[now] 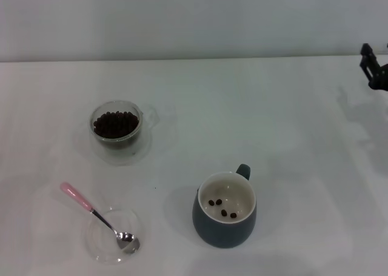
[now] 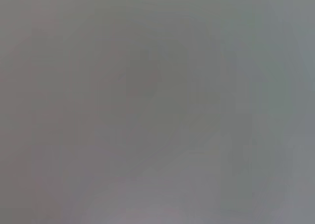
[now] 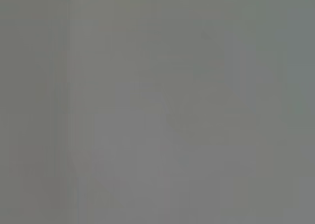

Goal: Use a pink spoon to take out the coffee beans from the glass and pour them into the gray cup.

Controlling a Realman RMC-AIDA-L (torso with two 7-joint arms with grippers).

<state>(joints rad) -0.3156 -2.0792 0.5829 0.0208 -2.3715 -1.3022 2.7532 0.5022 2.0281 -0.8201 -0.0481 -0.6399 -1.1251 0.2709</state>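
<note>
In the head view the glass [image 1: 119, 132] stands at the left middle of the table, filled with a heap of coffee beans [image 1: 114, 124]. The pink spoon [image 1: 99, 216] lies in front of it, its metal bowl resting in a shallow clear dish [image 1: 103, 242] and its pink handle pointing back left. The gray cup [image 1: 225, 210] stands at the front centre, handle to the back right, with four beans [image 1: 222, 208] inside. My right gripper [image 1: 373, 67] shows only as a dark part at the far right edge, away from everything. My left gripper is out of view. Both wrist views show only plain grey.
The white table [image 1: 285, 118] spreads under everything and meets a pale wall at the back. Open surface lies between the gray cup and the right gripper.
</note>
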